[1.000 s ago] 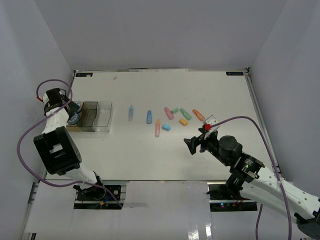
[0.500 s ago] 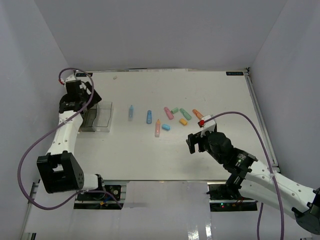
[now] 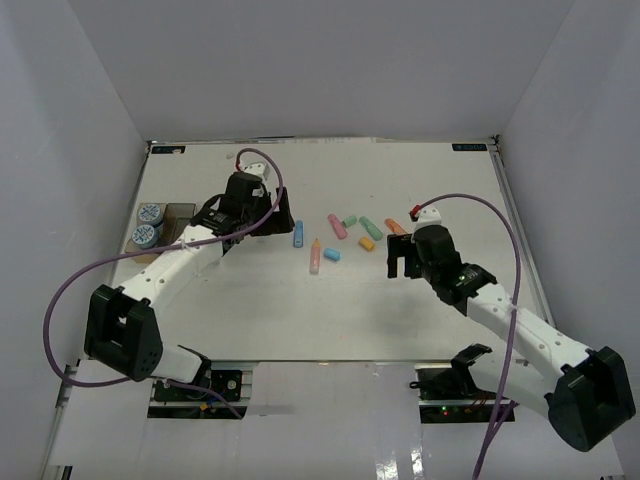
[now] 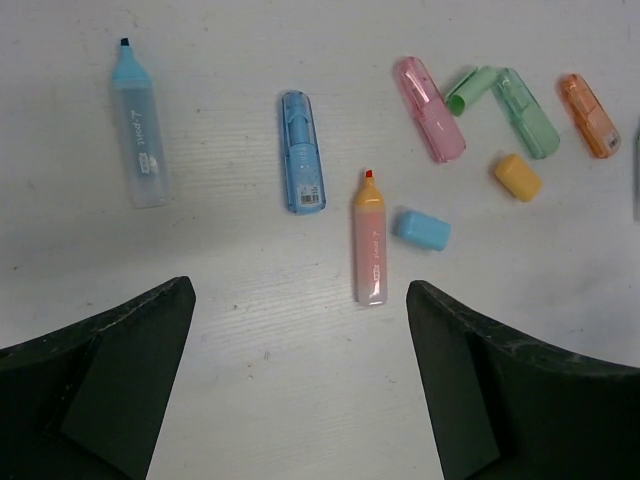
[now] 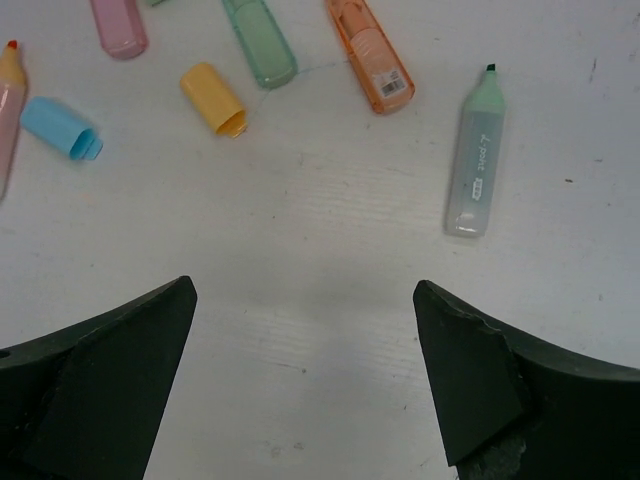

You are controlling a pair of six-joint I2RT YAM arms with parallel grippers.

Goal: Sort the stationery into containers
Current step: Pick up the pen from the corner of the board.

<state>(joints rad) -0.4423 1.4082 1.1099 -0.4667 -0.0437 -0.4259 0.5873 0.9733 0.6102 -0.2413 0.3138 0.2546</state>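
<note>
- Position of the left arm had changed most: a second earlier it hung over the tan bin (image 3: 182, 213) at the left edge of the desk (image 3: 300, 310). Now it reached out over the middle, above the loose stationery.
- Two patterned rolls (image 3: 150, 212) sat at the tan bin's left end, uncovered once the arm had swung away. That part of the sorting looked finished.
- Left fingers (image 4: 110, 380) had spread to their widest during the swing and held nothing. A pink-and-orange highlighter (image 4: 368, 240) and a blue cap (image 4: 421, 228) lay just ahead of the gap. A light-blue highlighter (image 4: 137, 130) and a blue case (image 4: 302, 150) lay further off to the left.
- Right fingers (image 5: 100, 370) had also opened fully and were empty, the arm having pushed forward from the near side toward the same scatter. A mint highlighter (image 5: 475, 165) lay nearest, ahead and to the right, with an orange case (image 5: 370, 50) and a yellow cap (image 5: 214, 98) beyond.
- Every pastel piece in view still lay on the desk, so most of the sorting remained. Both arms seemed poised for fresh picks, and crowding over one cluster looked like the main risk.
</note>
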